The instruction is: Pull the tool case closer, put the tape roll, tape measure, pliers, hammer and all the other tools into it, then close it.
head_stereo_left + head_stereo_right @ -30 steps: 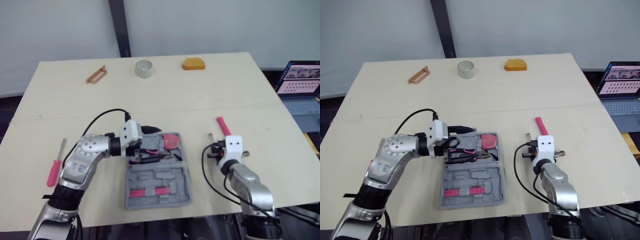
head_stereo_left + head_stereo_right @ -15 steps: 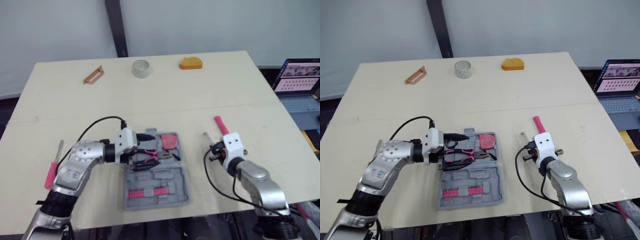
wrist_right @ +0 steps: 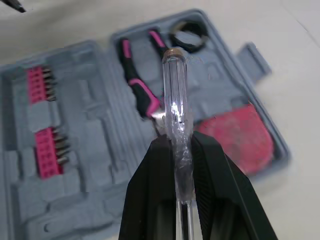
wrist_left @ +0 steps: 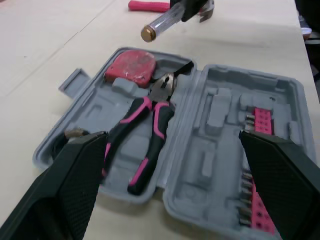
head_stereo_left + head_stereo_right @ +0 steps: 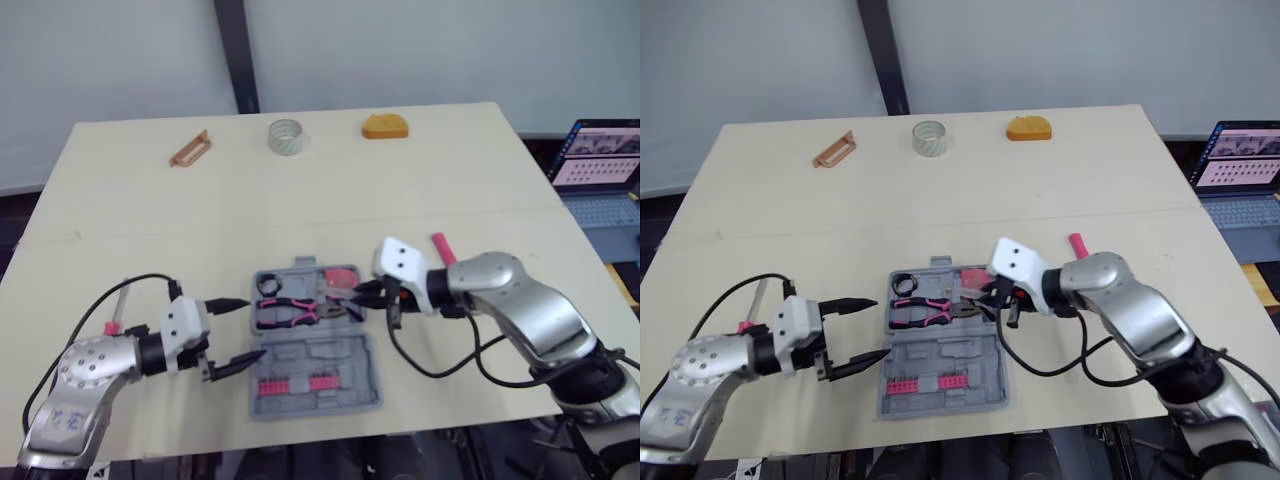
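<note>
Pale wooden table point(image 5: 420, 180) before a grey wall point(image 5: 400, 50), laptop point(image 5: 605, 170) beyond its right edge, open tool case point(image 5: 330, 352) at front centre, left gripper point(image 5: 255, 327) jaws wide beside it, right gripper point(image 5: 368, 293) jaws clamping a clear-handled screwdriver point(image 3: 176, 95) above

Left end effector point(image 5: 255, 327) gapes wide, pointing inward; right end effector point(image 3: 175, 144), pointing inward, pinches a clear-handled tool point(image 3: 173, 90).

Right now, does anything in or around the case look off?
Nothing spilled or broken. The pliers lie slantwise in the case, nose beside the tape measure, so they may not be seated. The right gripper holds a clear-handled tool above them.
</note>
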Action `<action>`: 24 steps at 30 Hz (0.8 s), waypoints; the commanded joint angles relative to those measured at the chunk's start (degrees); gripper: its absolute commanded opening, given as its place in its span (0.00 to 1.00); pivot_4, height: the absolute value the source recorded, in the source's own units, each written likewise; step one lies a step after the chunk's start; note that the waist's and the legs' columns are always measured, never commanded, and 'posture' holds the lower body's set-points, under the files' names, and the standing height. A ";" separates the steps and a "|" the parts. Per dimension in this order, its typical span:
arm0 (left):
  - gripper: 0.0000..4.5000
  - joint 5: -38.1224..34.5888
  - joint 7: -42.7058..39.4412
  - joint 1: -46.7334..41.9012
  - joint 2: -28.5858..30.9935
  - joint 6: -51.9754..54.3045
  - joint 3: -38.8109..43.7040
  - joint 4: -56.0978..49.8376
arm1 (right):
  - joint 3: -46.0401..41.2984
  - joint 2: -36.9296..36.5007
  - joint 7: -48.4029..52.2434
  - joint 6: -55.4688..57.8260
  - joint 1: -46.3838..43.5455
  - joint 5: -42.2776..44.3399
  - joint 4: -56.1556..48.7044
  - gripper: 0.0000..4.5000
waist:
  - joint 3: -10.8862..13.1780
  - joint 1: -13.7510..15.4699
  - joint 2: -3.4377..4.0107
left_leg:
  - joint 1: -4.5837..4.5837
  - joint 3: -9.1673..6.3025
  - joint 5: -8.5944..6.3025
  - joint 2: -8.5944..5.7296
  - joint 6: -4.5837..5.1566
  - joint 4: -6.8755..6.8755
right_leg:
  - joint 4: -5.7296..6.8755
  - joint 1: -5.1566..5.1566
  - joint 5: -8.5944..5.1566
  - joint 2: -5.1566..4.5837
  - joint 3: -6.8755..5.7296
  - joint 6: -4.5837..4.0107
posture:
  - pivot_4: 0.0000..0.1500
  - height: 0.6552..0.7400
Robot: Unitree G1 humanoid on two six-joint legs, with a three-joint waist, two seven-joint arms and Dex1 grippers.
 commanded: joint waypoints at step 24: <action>1.00 -0.41 -2.38 17.16 0.56 -14.63 8.83 -0.58 | 19.66 13.34 1.75 -0.10 -7.61 -11.97 5.93 0.00 | -0.02 -0.19 -0.04 | -0.04 -0.02 -0.01 0.00 -0.02 0.00 | 0.02 -0.07 0.01 0.00 -0.02 -0.01 | 1.00 1.00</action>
